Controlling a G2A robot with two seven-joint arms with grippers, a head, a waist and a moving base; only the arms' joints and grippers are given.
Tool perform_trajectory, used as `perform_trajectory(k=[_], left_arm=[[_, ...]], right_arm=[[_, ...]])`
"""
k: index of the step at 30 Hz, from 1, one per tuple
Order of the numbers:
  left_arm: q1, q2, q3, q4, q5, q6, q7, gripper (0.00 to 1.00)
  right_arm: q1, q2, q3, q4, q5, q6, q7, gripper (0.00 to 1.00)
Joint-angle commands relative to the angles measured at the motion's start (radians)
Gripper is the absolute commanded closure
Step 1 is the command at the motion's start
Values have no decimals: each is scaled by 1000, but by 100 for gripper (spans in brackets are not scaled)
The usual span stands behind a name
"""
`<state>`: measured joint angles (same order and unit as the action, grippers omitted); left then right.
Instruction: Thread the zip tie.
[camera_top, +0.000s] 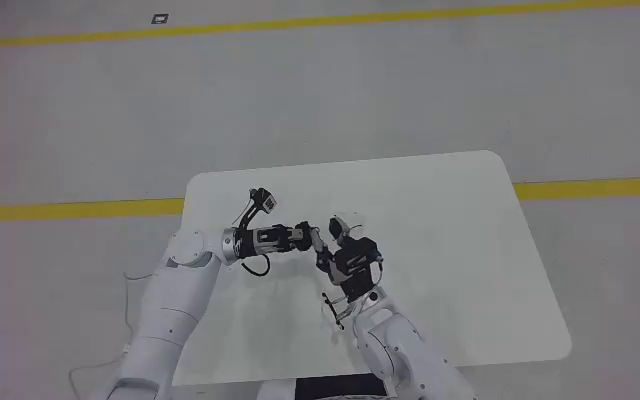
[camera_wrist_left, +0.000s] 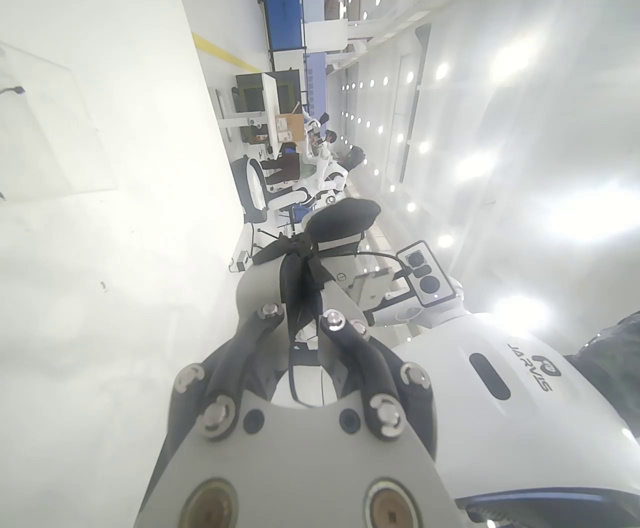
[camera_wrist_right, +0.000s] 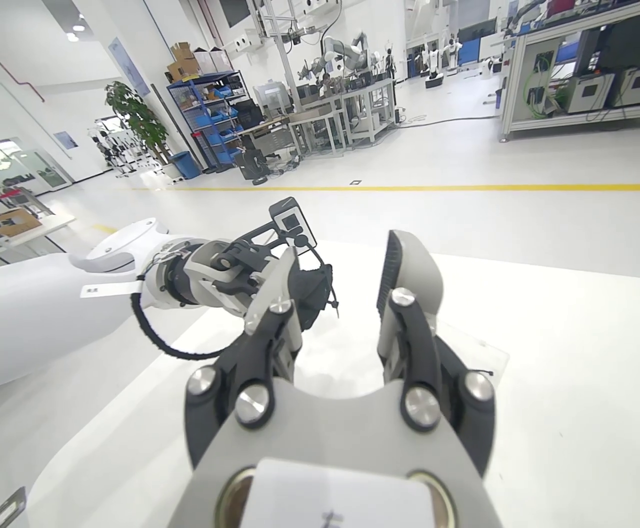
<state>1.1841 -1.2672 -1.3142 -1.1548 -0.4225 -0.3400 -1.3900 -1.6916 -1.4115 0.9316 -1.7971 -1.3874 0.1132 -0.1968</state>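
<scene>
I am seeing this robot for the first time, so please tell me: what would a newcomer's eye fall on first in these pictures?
First, the two white arms, which meet tip to tip over the white table. Next, the left jaws, shut on a black zip tie whose thin tail sticks out. The right jaws stand wide open close by, facing it.

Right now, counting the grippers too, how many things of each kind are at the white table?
Thin black plastic zip tie: 1
Clear flat plastic sheet: 1
Small thin black piece on that sheet, kind unclear: 1
Grippers, left gripper and right gripper: 2
Total: 5
</scene>
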Motion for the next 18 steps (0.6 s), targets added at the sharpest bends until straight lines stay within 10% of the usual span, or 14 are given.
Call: perform_trajectory(k=[1, 18], left_arm=[[0, 0, 0, 0, 0, 0, 0, 100], [0, 0, 0, 0, 0, 0, 0, 100]], right_arm=[[0, 0, -1, 0, -2, 0, 0, 100], [16, 0, -8, 25, 2, -2, 16, 100]])
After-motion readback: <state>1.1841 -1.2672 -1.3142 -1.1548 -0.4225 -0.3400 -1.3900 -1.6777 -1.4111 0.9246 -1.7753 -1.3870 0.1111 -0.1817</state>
